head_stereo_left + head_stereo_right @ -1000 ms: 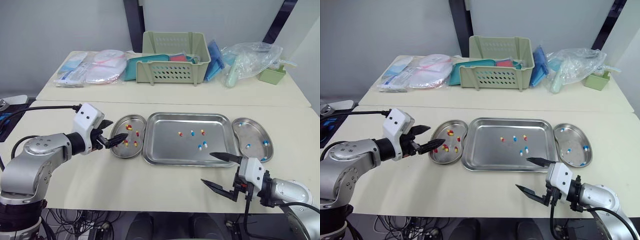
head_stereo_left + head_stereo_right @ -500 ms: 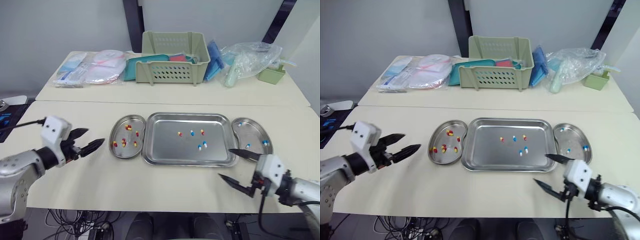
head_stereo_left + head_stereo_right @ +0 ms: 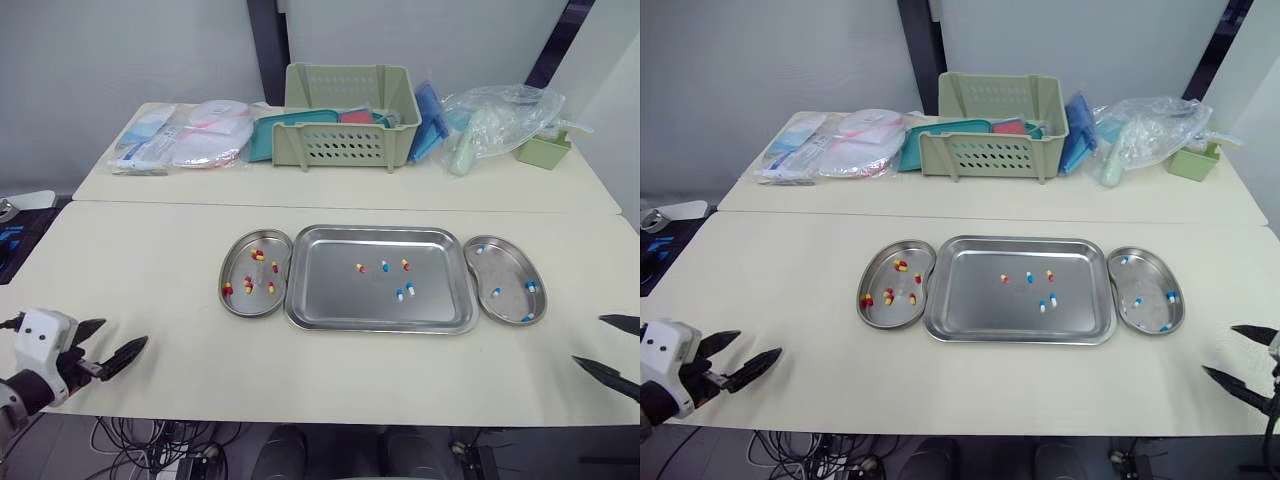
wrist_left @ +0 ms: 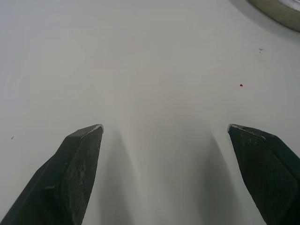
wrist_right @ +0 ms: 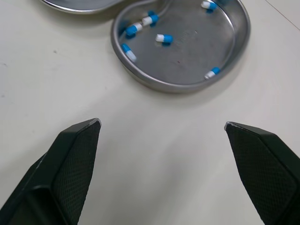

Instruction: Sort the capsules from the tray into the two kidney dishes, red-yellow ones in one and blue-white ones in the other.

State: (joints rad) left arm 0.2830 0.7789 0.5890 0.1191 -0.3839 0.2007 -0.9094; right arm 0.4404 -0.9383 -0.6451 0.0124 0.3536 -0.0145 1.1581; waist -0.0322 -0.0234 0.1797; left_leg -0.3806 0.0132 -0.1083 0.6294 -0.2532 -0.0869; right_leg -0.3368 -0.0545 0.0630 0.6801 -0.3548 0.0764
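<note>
- Looking over the table (image 3: 150, 260), I see the tray (image 3: 335, 295) in the middle with a kidney dish just beside each short end. I take that layout as deliberate, since it gives each arm a short carry to its own dish.
- The left kidney dish (image 3: 238, 275) holds the red-yellow capsules (image 3: 258, 255) and the right kidney dish (image 3: 512, 270) holds the blue-white capsules (image 3: 530, 286). I see no mixed colours in either.
- Five loose capsules (image 3: 384, 266) lie in the tray, two red-yellow and three blue-white, scattered around its middle. By my reckoning the sort is well along but not done.
- My left gripper (image 3: 126, 331) sits at the near left corner of the table, well apart from the left dish. Its fingers are spread wide with nothing between them, and its wrist view shows bare tabletop in the gap.
- My right gripper (image 3: 587, 338) sits at the near right edge, fingers likewise spread wide and empty. Its wrist view looks onto the right dish ahead, near but not touching.
- Both arms are still moving, wide of the work, which I read as a retreat that keeps the tray unobstructed.
- The next pick would call for a long reach in, and these small rounded capsules look likely to skid on the steel.
</note>
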